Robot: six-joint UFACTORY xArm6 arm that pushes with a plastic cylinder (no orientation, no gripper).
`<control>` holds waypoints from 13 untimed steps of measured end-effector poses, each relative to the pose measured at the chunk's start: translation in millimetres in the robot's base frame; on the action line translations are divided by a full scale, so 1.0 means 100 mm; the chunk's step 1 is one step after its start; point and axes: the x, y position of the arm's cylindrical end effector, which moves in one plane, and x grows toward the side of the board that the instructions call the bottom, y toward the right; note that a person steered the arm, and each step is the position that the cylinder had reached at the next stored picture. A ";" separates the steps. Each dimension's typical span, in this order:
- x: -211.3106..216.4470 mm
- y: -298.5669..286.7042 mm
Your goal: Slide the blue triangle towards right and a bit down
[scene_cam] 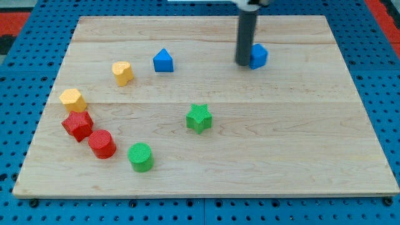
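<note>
The blue triangular plastic block (163,60) sat in the upper middle of the frame on the pale wooden bench (281,144), apart from every other block. My tip (242,63), the lower end of the straight dark rod, stood well to the right of it, in the upper right of the frame, touching or just beside the left face of a second blue block (259,55), whose shape the rod partly hid. There were no jaws on this arm, only the rod, so nothing was held.

To do the step well, I judged that my tip needed to leave the second blue block without nudging it, travel round to the far side of the blue triangular block, and settle at its upper left edge. A push begun there would drive it right and slightly down. Contact ought to be close to the middle of that face, since an off-centre push on a sloped side would likely spin the block or let it slip off.

The path rightward and a little downward looked open: the green star-shaped block (199,118) lay lower, near the frame's centre. The yellow heart-like block (123,72) sat just left of the triangle, so the approach called for care there. The yellow hexagonal block (73,99), red star-shaped block (77,125), red cylinder (102,144) and green cylinder (140,156) were grouped at lower left, well apart.
</note>
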 end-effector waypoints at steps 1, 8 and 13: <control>-0.12 0.36; 0.54 -1.73; -0.33 -1.69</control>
